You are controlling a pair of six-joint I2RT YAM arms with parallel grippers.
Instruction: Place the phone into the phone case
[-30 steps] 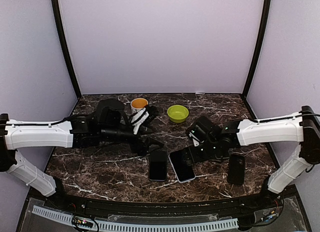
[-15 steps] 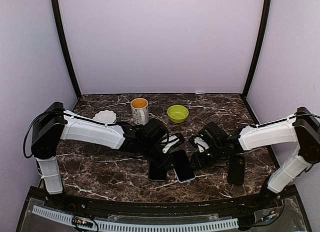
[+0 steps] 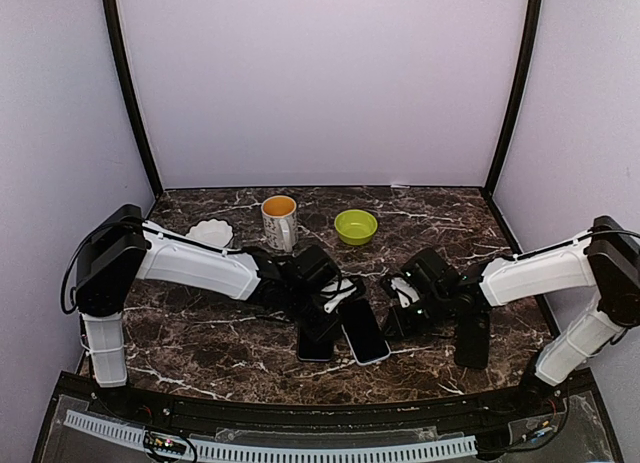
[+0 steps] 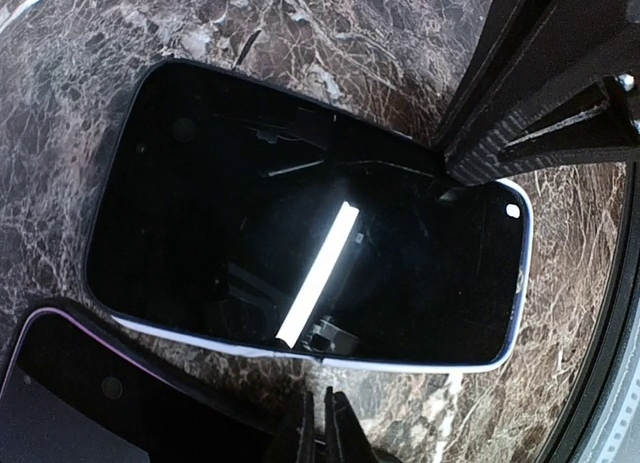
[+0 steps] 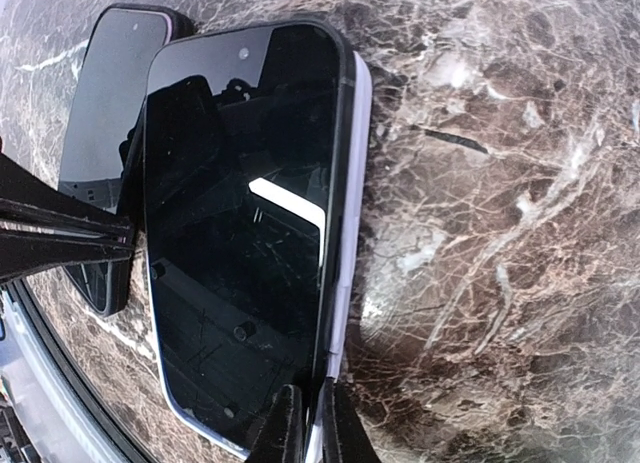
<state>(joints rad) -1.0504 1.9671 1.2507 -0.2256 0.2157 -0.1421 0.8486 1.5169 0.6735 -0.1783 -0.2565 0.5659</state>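
Top external view: a dark marble bench carries everything, and places below are given from the phone. The left arm reaches in low from the phone's left and the right arm from its right, so the two meet over it.

The left jaws are pressed together, with their tips at the phone's left long edge, in the narrow strip between the phone and another dark phone. The right jaws are drawn almost fully together, their tips right at the opposite, white-rimmed long edge. Whether they nip that rim or only press against it I cannot tell.

The phone lies on top of the case, screen up. The glass is black and reflects a bright light bar, and a white rim runs along its sides. It lies slightly askew and is not fully seated in the case.

The case is whitish and lies under the phone. The other phone, dark with a faint purple edge, lies flat, close against the phone's left side.

A black phone-shaped slab lies well to the phone's right, beyond the right arm's wrist.

Behind the phone and to its left stands a mug, white with an orange inside. A small yellow-green bowl sits straight behind the phone. A little white dish sits far back on the left, past the mug.
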